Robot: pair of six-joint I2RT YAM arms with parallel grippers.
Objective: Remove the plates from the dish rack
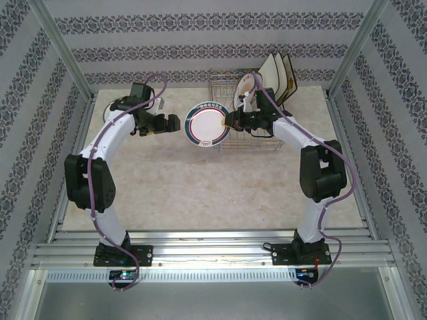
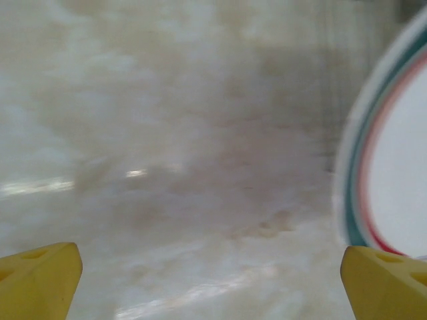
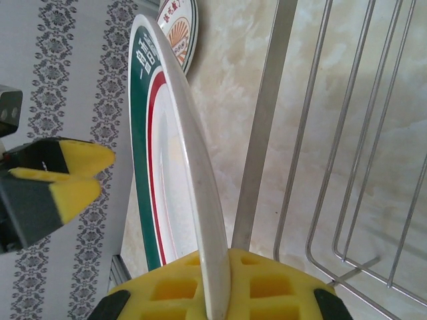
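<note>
Plates are coming out of the dish rack (image 1: pixel 260 142) one at a time. The one in hand is a round white plate (image 1: pixel 207 125) with a green outer band and a red inner ring. It is held above the rack's left edge, partly over the open worktop (image 1: pixel 200 193) between the two arms.

The right gripper (image 1: pixel 230 121) is clamped shut on the plate's right-hand rim, and in the wrist view its yellow pads pinch the thin edge from both faces. The left gripper (image 1: pixel 175 125) is spread as wide as it goes and holds nothing. It faces the plate's free left rim from just beside it, not touching.

This looks like a handover, or the carry toward a set-down spot. For a handover, the left gripper must slide its fingers over the free rim and close before the right lets go.

Being round, the plate has no long axis. Its face is turned up toward the overhead camera, and the line from the gripped rim to the free rim runs left and right across the worktop.

Another round plate (image 1: pixel 247 85) and the square cream plates (image 1: pixel 277 77) stand upright in the rack, waiting.
</note>
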